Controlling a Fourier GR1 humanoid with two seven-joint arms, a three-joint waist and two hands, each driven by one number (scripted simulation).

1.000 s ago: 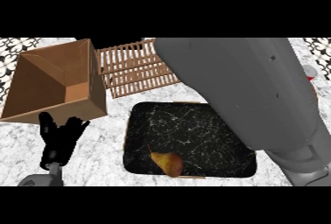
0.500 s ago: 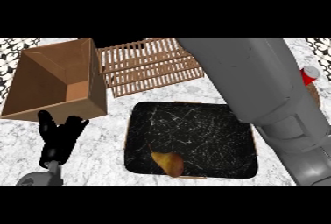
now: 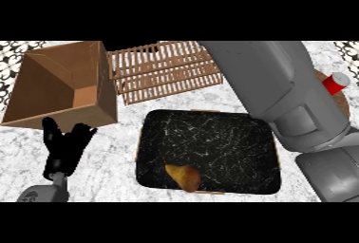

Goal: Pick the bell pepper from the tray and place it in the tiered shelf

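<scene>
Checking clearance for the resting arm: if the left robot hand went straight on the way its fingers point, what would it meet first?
Probably the cardboard box: the left robot hand points up the view at the box's near wall, though relative height is unclear.

Right forearm [image 3: 280, 95] running off the top edge, hand out of sight, covering the right end of the slatted shelf [image 3: 165, 71] and part of the red-capped bottle [image 3: 335, 81].

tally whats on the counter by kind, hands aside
box: 1
slatted shelf: 1
tray: 1
bell pepper: 1
red-capped item on a brown round thing, mostly hidden by the right forearm: 1
total: 5
</scene>
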